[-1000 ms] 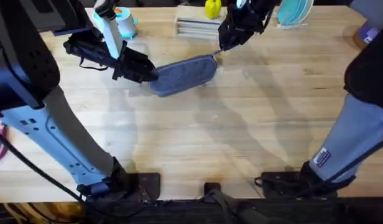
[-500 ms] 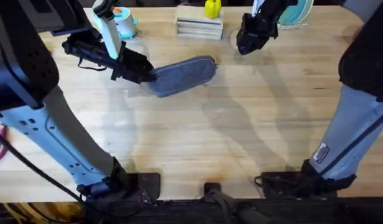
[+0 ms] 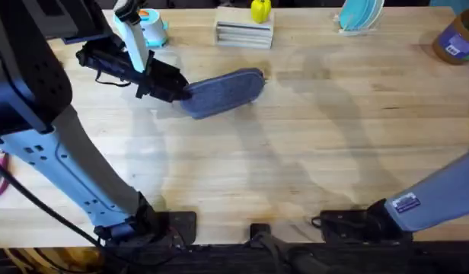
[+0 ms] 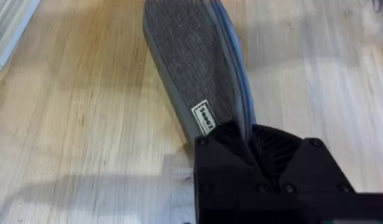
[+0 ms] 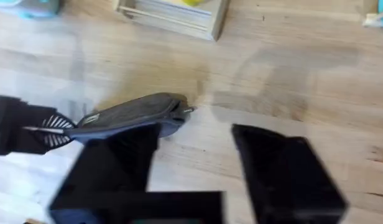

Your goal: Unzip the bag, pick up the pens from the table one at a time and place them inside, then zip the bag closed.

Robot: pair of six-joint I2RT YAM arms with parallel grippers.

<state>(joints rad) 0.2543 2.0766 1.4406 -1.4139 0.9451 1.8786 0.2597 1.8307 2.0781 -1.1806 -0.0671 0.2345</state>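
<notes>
- Where the bag (image 3: 223,92) lies on the worktop (image 3: 295,175), your left pincer (image 3: 177,90) is clamped on its near-left end.
- Your right pincer (image 5: 198,168) hangs above the worktop with its fingers apart.
- Behind the bag you have a grey ridged block (image 3: 244,33) with a yellow object (image 3: 260,11), and a white and teal cup to its left.

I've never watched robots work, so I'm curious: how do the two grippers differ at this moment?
The left gripper is clamped on one end of the bag, down at the table; the right gripper is open, holds nothing, and hangs above the table away from the bag. The left touches the pouch; the right touches nothing. Both have black fingers.
</notes>
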